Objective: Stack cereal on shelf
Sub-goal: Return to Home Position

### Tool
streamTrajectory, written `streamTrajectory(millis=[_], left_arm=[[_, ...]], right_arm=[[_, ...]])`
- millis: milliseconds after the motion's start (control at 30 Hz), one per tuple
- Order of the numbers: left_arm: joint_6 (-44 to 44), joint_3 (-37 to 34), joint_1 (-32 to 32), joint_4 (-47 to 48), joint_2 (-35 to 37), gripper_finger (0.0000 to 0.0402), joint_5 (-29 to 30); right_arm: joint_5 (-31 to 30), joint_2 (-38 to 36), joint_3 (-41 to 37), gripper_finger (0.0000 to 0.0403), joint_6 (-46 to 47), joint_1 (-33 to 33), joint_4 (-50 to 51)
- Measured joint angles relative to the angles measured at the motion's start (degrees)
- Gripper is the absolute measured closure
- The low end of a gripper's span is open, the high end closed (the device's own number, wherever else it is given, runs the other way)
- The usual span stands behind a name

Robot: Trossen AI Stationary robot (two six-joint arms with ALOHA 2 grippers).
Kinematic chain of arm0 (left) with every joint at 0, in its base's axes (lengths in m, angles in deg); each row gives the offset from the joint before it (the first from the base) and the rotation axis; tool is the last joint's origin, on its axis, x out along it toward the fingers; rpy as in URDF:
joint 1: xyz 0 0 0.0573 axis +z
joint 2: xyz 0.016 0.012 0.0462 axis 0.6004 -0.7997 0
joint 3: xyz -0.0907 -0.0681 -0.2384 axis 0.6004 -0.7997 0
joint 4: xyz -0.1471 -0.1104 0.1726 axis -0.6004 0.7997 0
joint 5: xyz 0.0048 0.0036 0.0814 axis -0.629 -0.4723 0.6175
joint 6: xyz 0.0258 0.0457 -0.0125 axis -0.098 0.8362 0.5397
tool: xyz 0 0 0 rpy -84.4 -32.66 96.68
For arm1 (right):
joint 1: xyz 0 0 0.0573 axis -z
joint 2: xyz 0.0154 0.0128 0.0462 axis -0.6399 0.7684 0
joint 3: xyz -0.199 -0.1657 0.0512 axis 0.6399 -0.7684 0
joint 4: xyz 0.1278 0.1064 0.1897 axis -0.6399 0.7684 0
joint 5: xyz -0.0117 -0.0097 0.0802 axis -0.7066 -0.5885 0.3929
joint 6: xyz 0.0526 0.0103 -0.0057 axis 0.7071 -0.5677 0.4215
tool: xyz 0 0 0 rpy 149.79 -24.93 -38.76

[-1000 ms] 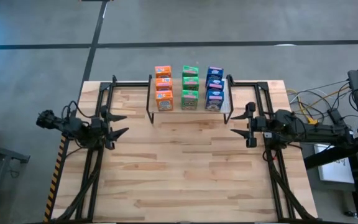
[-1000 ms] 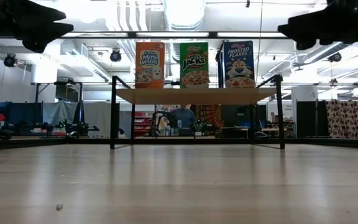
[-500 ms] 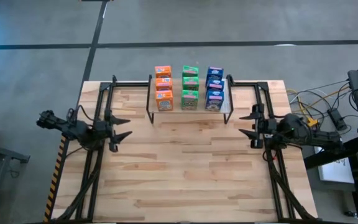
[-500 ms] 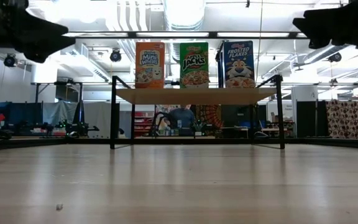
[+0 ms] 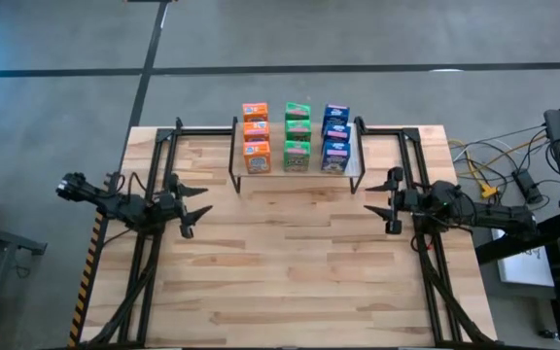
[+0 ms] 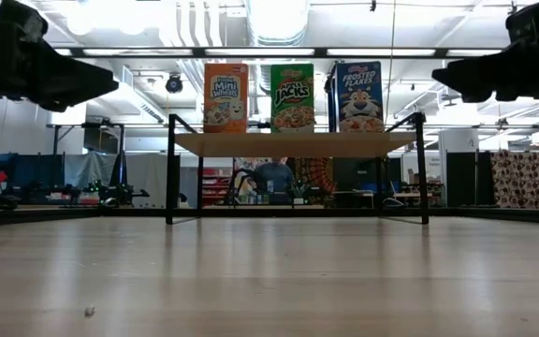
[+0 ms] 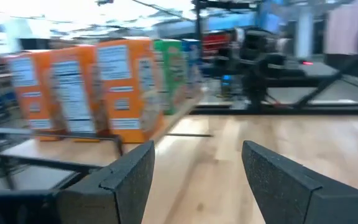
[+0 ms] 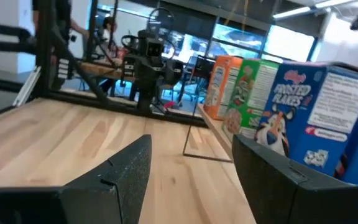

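In the low view, rear cereal (image 5: 297, 113) out of sight behind the front boxes (image 6: 293, 97).

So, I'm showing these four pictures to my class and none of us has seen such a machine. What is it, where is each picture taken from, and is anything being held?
It is a robot with two dark jointed arms at a pale wooden tabletop. One picture looks straight down, one looks level across the table, and two come from cameras on the wrists. The left gripper and the right gripper hover at the table's sides, both open and holding nothing. On the low wooden shelf with black metal legs stand small cardboard cereal boxes in three rows: an orange row, a green row and a blue row.
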Motion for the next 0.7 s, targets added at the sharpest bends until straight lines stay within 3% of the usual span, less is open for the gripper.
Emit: streamTrajectory(millis=[167, 233, 700], left_arm=[[-5.3, 0.1, 0.0, 0.2, 0.1, 0.0175, 13.6], [-6.4, 0.1, 0.0, 0.2, 0.0, 0.0175, 16.3], [-6.5, 0.3, 0.0, 0.1, -0.1, 0.0175, 16.8]], right_arm=[[-2.5, 0.6, 0.0, 0.0189, 0.7, 0.0, 0.9], [-2.5, 1.1, 0.0, 0.0189, -0.1, 0.0, 0.9], [-2.5, 2.2, -0.1, 0.0189, -0.2, 0.0, 0.9]])
